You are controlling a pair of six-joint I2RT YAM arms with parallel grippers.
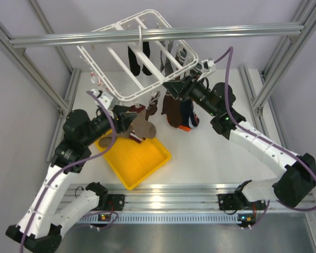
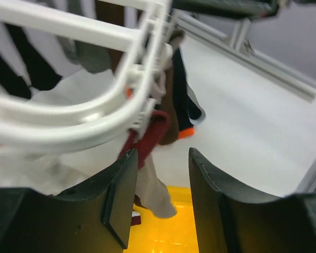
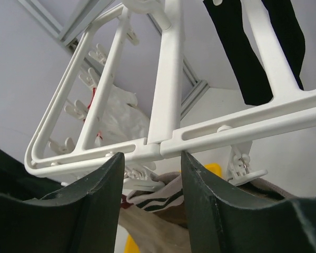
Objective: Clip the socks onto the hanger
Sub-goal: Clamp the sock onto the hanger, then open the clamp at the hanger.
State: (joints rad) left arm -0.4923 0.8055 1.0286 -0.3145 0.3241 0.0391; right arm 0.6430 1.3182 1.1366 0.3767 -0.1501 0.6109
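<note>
The white hanger point(image 1: 127, 63) hangs tilted from the top rail, with black socks point(image 1: 138, 61) clipped under it. More socks hang from its near edge: a brown sock point(image 1: 172, 109) and a navy sock with orange trim point(image 1: 187, 119). A tan sock with a red cuff point(image 2: 154, 185) dangles from a clip just beyond my left gripper point(image 2: 161, 155), which is open and holds nothing. My right gripper point(image 3: 151, 155) is open right under the hanger's near rail point(image 3: 210, 137). A striped sock point(image 3: 158, 199) sits in a clip point(image 3: 142, 182) behind its fingers.
A yellow tray point(image 1: 147, 171) lies on the white table under the left gripper. Aluminium frame posts stand at both sides, and a cross rail point(image 1: 200, 32) runs over the hanger. White socks hang from clips at the hanger's left side.
</note>
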